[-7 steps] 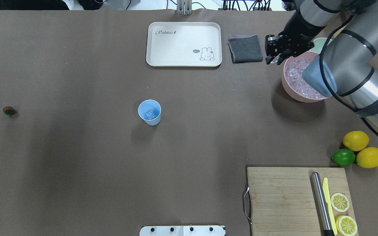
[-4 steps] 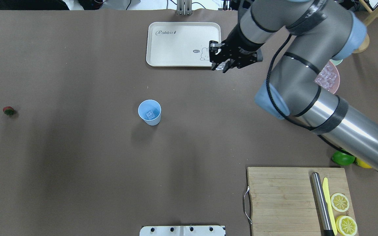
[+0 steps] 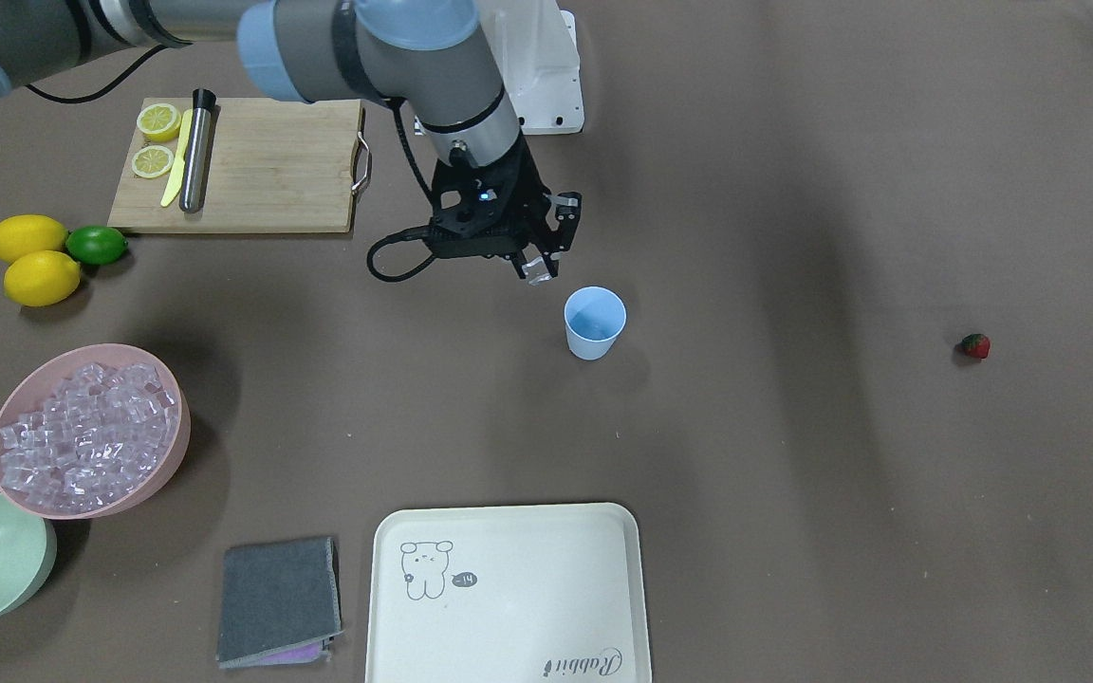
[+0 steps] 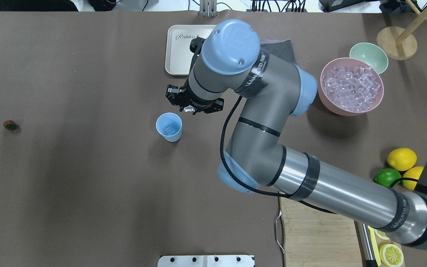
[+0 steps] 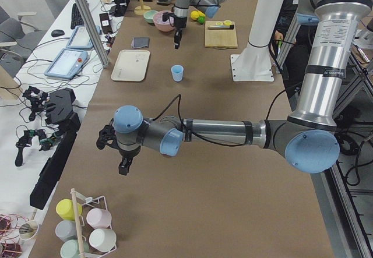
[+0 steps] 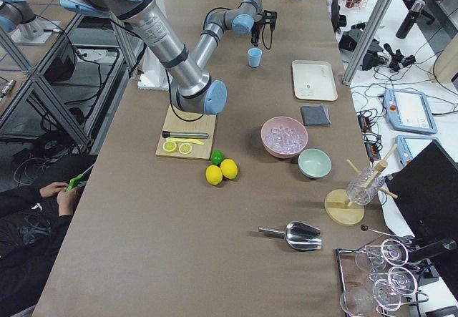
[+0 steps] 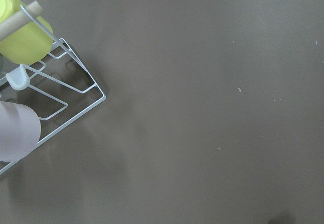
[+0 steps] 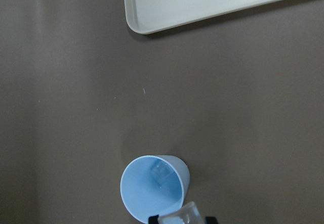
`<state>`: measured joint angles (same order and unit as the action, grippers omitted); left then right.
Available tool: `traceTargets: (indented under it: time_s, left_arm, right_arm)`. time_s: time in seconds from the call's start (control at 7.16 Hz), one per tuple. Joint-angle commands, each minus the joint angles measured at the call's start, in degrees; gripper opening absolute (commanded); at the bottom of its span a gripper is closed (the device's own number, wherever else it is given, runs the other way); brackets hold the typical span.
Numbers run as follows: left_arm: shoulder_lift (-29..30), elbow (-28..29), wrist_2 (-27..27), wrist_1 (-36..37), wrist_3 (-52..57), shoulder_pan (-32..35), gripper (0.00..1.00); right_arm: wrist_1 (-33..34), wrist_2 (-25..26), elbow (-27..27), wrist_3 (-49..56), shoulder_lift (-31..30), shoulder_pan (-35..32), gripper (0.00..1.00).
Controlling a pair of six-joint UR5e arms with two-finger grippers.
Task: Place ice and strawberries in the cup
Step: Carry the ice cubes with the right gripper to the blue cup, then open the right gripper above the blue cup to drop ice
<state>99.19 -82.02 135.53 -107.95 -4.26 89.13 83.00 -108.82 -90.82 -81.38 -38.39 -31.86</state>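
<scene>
Overhead exterior, right hand (image 4: 189,109) pinching ice cube (image 3: 538,271) beside cup (image 4: 157,128) rim

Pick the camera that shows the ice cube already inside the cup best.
The right wrist camera: it looks closely down into the cup, with the ice cube plain against its wall. The overhead shows it too, smaller. Front-facing, the cube is unclear; in the side views the cup is too small.
</scene>
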Motion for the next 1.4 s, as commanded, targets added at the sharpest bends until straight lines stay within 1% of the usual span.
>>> traceTargets:
  time_s: [0.0,0.14,0.28,0.56,0.7,0.84,0.98,1.26]
  left_arm:
    - [-0.05,0.28,0.00,-0.07,0.04,0.00,0.98]
    - [-0.14,0.28,0.00,0.02,0.13,0.00,0.98]
    - [-0.14,0.54,0.00,-0.07,0.22,0.00,0.98]
    - [0.03,1.15,-0.09,-0.07,0.22,0.00,0.98]
    - [0.12,1.33,-0.09,-0.07,0.13,0.00,0.98]
    - [0.21,1.33,-0.09,-0.07,0.13,0.00,0.98]
    - [0.21,1.33,-0.09,-0.07,0.13,0.00,0.98]
    - [0.30,1.33,-0.09,-0.07,0.13,0.00,0.98]
  right_arm:
    - [-2.56,3.43,7.64,-0.97,4.45,2.85,0.00]
    - [-6.33,4.22,11.85,-1.32,5.25,3.12,0.00]
    - [-6.80,4.58,13.46,-1.41,6.04,3.29,0.00]
    - [-6.72,4.58,14.35,-1.41,6.22,3.99,0.00]
    - [-6.54,4.58,14.53,-1.41,6.05,4.35,0.14]
    - [-6.19,4.58,14.53,-1.41,5.87,4.26,0.73]
    - [-6.19,4.58,14.53,-1.59,5.87,4.26,0.98]
    - [-6.28,4.06,13.84,-1.59,6.22,4.09,0.98]
